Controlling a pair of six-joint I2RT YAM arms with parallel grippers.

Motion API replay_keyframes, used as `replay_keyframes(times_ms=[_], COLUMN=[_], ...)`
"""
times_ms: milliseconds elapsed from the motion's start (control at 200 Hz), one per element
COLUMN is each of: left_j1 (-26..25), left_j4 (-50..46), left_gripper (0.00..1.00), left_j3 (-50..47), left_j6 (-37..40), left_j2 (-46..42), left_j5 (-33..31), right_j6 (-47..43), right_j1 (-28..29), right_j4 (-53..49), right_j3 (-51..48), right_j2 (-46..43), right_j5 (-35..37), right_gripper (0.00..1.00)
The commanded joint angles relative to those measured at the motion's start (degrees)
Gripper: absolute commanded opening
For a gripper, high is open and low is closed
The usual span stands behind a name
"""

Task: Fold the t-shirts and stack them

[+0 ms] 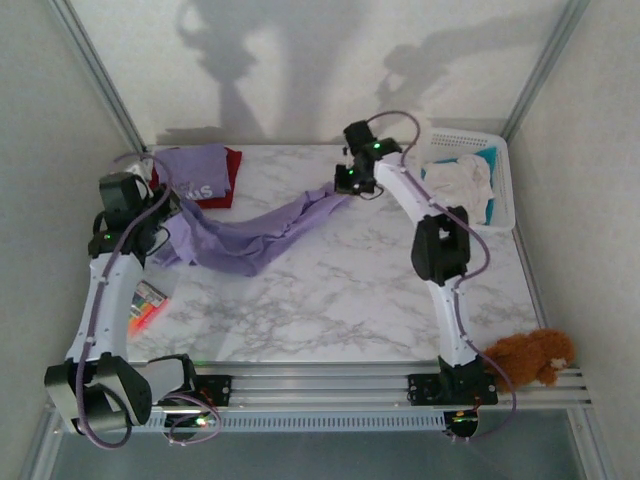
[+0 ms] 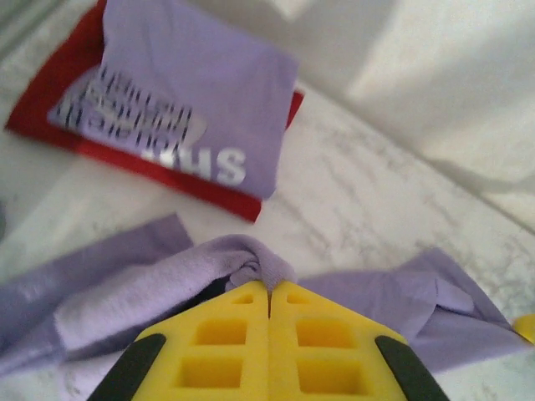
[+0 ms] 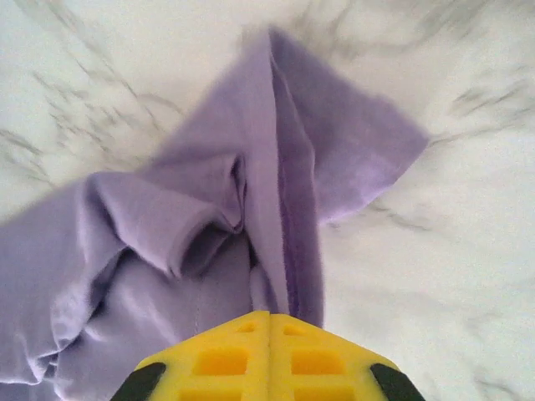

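Observation:
A plain lavender t-shirt [image 1: 262,232] hangs stretched in a band across the marble table between my two grippers. My left gripper [image 1: 165,215] is shut on its bunched left end; the left wrist view has the yellow fingers [image 2: 269,286] pinched together with a fold of lavender cloth [image 2: 192,271] coming out at their tips. My right gripper [image 1: 350,186] is shut on the shirt's right end, the cloth [image 3: 251,217] trailing away from its closed tips [image 3: 269,316]. At the back left a folded lavender t-shirt with white lettering [image 1: 192,168] [image 2: 196,92] lies on a folded red t-shirt [image 1: 228,180] [image 2: 159,167].
A white basket [image 1: 503,165] holding pale and teal cloth stands at the back right. A brown plush toy [image 1: 530,355] sits on the near rail at the right. A small colourful packet [image 1: 147,303] lies by the left arm. Walls close in on both sides.

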Motion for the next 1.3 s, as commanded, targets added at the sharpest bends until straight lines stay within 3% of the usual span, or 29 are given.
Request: replay_keyframes(times_ms=[0,110,245,325,365,395,411,471,521,671,766,841,951,1151,1297], left_j1=[1.1,1.8,1.8,1.8,1.9,1.8,1.9,1.8,1.9,1.8,1.8,1.8,1.9,1.8,1.8], left_j4=[-2.7,-3.3,-2.4,-2.3,-2.5,-2.8,-2.9,-3.1,-3.2,-2.9,-2.6,-2.5,-2.5,-1.7,-0.6], left_gripper=[0.00,0.00,0.00,0.00,0.00,0.00,0.00,0.00,0.00,0.00,0.00,0.00,0.00,0.00,0.00], left_j3=[1.9,-2.9,-11.1,-14.6,-15.5,-15.9,-16.1,-16.4,-16.3,-16.0,-15.6,-15.3,-15.4,-16.8,-17.2], left_j6=[3.0,4.4,4.5,4.5,4.6,4.7,4.8,5.0,5.1,5.1,5.1,5.1,4.9,4.2,3.2], left_j2=[-1.2,-3.5,-7.1,-8.1,-8.1,-7.9,-7.9,-7.5,-7.2,-6.3,-5.8,-5.5,-5.5,-5.6,-4.8], left_j5=[-0.5,-1.7,-1.9,-2.2,-2.1,-1.8,-1.6,-1.2,-1.3,-1.1,-1.1,-0.9,-0.6,0.2,1.2], right_j6=[-2.9,-0.9,7.6,12.8,14.6,15.6,16.1,16.5,15.6,11.3,10.2,10.5,10.0,9.7,6.3], right_j1=[-1.5,-0.4,6.3,9.4,10.1,10.2,10.2,10.2,9.8,6.2,3.1,1.2,0.4,0.4,0.3], right_j4=[-1.8,-3.7,-3.3,-2.9,-3.8,-4.3,-4.6,-5.1,-5.8,-1.8,4.7,7.8,9.1,15.4,14.4], right_j3=[-8.0,-26.1,-50.3,-59.1,-61.3,-62.4,-62.7,-62.3,-60.5,-56.3,-56.0,-54.8,-52.5,-55.0,-52.2], right_j2=[-15.1,-28.0,-41.0,-45.0,-46.5,-47.8,-48.6,-51.3,-52.0,-48.6,-43.7,-39.1,-32.4,-25.9,-21.3], right_j5=[6.6,6.7,4.8,2.0,2.7,3.7,4.4,7.4,9.2,6.3,1.2,1.3,4.2,1.9,5.7], right_gripper=[0.00,0.00,0.00,0.00,0.17,0.45,0.53,0.67,0.71,0.67,0.54,0.44,0.43,0.44,0.35])
